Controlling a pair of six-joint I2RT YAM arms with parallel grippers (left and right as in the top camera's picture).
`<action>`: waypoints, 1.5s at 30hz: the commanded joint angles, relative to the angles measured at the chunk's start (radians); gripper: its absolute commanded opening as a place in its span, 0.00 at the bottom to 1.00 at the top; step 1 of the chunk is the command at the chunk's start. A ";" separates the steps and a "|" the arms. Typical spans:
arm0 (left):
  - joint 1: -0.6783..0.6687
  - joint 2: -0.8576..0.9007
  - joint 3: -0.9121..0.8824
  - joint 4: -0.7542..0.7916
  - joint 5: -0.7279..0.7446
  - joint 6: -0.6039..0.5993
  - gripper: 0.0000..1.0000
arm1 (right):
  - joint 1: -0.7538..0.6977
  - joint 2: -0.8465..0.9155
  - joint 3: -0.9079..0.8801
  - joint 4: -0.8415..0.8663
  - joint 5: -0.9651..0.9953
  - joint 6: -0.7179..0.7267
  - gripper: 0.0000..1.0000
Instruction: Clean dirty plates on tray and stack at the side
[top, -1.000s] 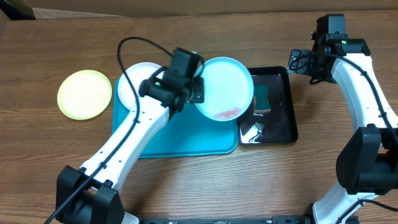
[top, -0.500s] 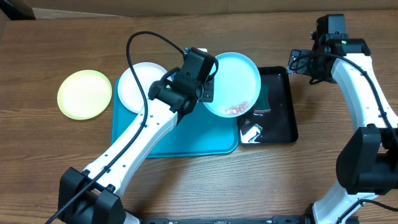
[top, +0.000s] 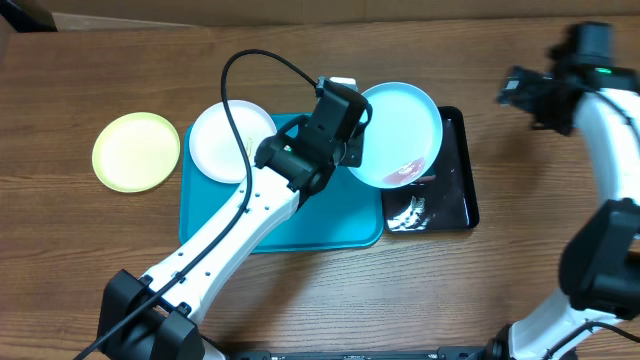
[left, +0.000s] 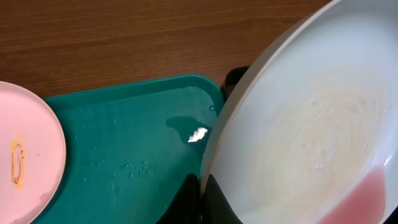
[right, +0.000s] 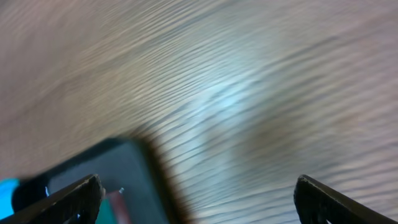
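Holding blue plate (top: 405, 125) tilted, low edge over blk tray (top: 456, 192)

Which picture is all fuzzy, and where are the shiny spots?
Right wrist view: streaky blur smears the wood table and the black tray. Left wrist view: sharp, with a white glare spot on the wet turquoise tray beside the pale blue plate. Overhead view: mostly sharp, glare on the black tray's floor.
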 joint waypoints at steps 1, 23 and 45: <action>-0.020 0.008 0.028 0.026 -0.050 0.007 0.04 | -0.142 -0.017 0.012 0.002 -0.166 0.023 1.00; -0.129 0.017 0.028 0.290 -0.254 0.339 0.04 | -0.369 -0.017 0.012 -0.001 -0.196 0.022 1.00; -0.424 0.017 0.028 0.592 -0.786 0.986 0.04 | -0.369 -0.017 0.012 -0.002 -0.196 0.022 1.00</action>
